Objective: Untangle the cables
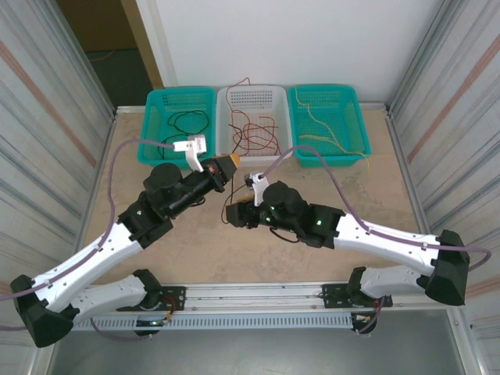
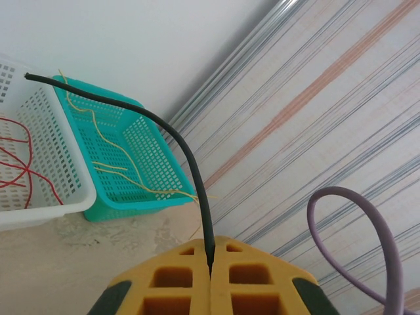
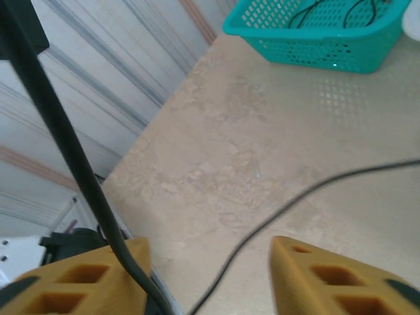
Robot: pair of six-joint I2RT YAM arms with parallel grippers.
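Your left pincer (image 2: 210,254) is pressed narrow on a black cable (image 2: 189,154). The cable climbs out from between the yellow pads (image 2: 249,282) and bends away ahead and to the left, with its free end in the air. Beyond those tips sits a white basket (image 2: 39,210) with red cables (image 2: 26,170). Just beside it is a teal basket (image 2: 131,205) with pale yellow cables (image 2: 110,167).

Your right pincer (image 3: 210,248) stands wide, gripping nothing. A black strand (image 3: 60,131) lies against one finger (image 3: 92,279), and a thinner black cable (image 3: 302,193) crosses the table (image 3: 230,131) between the fingers. Ahead of it, a second teal basket (image 3: 308,46) holds more black cables (image 3: 308,14).
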